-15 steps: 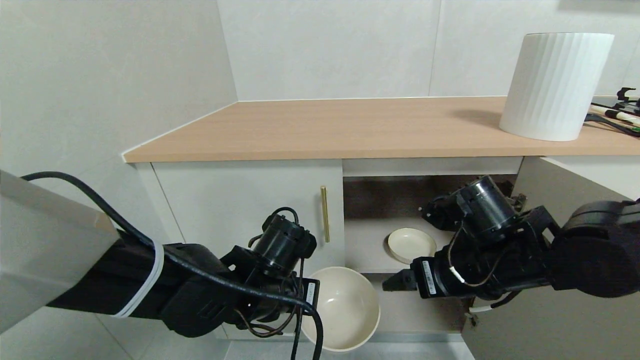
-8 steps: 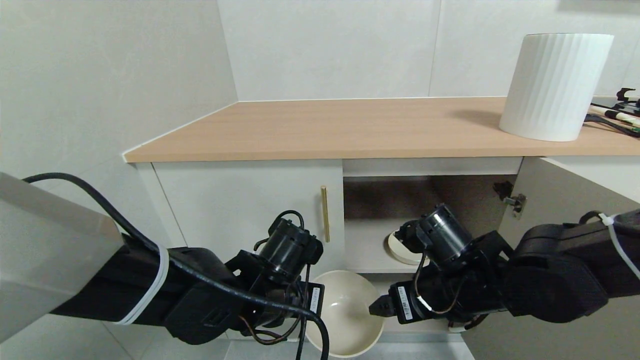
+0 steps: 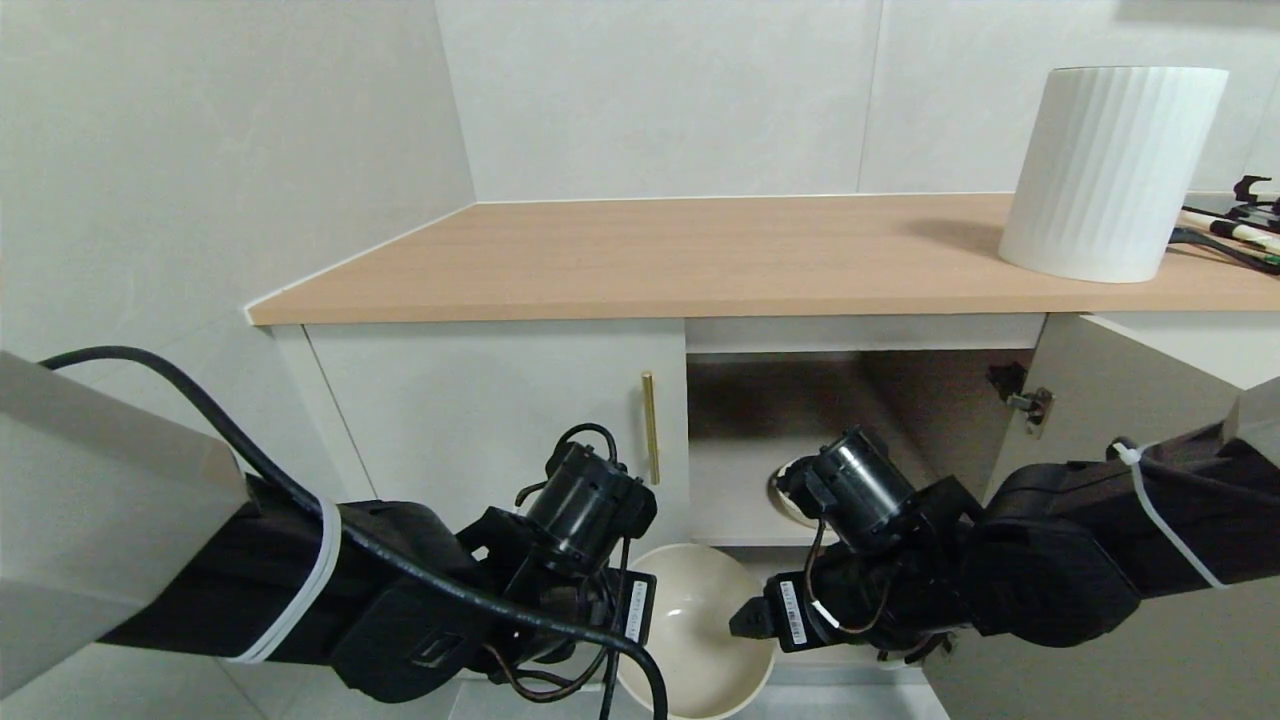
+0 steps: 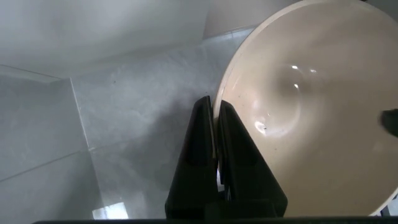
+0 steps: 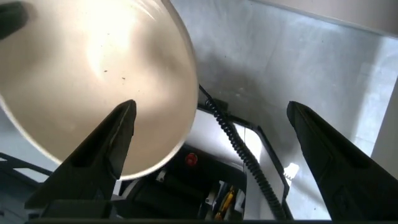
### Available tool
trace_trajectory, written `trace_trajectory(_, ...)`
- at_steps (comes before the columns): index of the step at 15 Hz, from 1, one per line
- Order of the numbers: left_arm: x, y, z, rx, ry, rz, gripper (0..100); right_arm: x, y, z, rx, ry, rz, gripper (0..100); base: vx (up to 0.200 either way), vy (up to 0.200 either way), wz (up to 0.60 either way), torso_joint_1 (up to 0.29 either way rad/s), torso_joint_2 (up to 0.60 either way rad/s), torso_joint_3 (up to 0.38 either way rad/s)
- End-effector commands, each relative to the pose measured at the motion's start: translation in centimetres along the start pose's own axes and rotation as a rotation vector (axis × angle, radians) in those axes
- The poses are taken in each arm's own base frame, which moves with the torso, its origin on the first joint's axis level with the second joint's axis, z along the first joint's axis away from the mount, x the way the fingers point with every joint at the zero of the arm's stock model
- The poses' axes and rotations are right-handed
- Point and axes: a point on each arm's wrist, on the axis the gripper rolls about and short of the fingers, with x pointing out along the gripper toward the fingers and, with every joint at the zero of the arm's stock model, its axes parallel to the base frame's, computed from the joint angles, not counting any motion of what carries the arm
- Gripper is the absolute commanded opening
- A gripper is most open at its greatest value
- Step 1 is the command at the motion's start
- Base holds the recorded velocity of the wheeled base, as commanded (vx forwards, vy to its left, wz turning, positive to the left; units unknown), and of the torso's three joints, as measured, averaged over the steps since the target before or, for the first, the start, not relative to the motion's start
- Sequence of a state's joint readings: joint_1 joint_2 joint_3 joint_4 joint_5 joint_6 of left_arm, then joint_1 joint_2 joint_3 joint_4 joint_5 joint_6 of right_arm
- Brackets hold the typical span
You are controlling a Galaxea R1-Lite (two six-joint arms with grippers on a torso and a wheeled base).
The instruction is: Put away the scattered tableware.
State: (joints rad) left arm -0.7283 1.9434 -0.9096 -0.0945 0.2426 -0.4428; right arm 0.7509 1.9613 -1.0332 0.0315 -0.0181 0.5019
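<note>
A pale-tiled kitchen corner frames a wooden countertop (image 3: 700,255) carrying a white ribbed canister (image 3: 1110,170) and, at its far end, a few slender tools (image 3: 1230,230) too small to identify. Below it, the cabinet's left door (image 3: 480,420) is closed, with its brass handle (image 3: 648,428) upright, while the right door (image 3: 1120,380) stands swung open.

The left gripper (image 3: 630,610) (image 4: 214,109) is low in front of the cabinet, its jaws clenched on the rim of a cream bowl (image 3: 690,630) (image 4: 311,118) (image 5: 87,81). The rim is pinched between the two dark fingers. The rest of the bowl extends away from them, its hollow facing up and held clear of the grey tiled floor (image 4: 124,124).

The right gripper (image 3: 745,622) (image 5: 211,118) is at the bowl's opposite side, jaws spread wide. In the right wrist view, that edge of the bowl lies between the parted fingers, one finger (image 5: 118,137) over the bowl's inside and the other well out past the rim. Whether either finger touches the bowl cannot be told.

Beyond and above the right gripper, deeper in the open cabinet, a small cream plate (image 3: 783,500) lies flat on the shelf, largely hidden behind the right wrist.
</note>
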Motion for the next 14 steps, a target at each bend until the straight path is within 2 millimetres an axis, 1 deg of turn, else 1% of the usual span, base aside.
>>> trace_trajectory(1, -0.15, -0.05, 0.05, 0.000, -0.004, -0.003, 0, 1.05, -0.06, -0.19, -0.001, 0.011, -0.007, 100, 0.000, 0.000, 0.00, 0.000, 0.00, 0.000)
trace_trajectory(2, -0.21, -0.09, 0.05, 0.001, -0.006, -0.005, 0, 1.20, -0.03, -0.15, 0.010, 0.005, -0.006, 0, 0.000, 0.000, 0.00, 0.000, 0.00, 0.000)
trace_trajectory(6, -0.11, -0.10, 0.00, 0.001, -0.003, -0.004, 0, 0.91, 0.09, -0.03, 0.029, -0.009, 0.005, 0, 0.000, 0.000, 0.00, 0.000, 0.00, 0.000)
trace_trajectory(14, -0.11, -0.08, -0.03, 0.002, -0.002, -0.002, 0, 1.12, 0.04, -0.13, 0.029, -0.003, -0.001, 0, 0.000, 0.000, 0.00, 0.000, 0.00, 0.000)
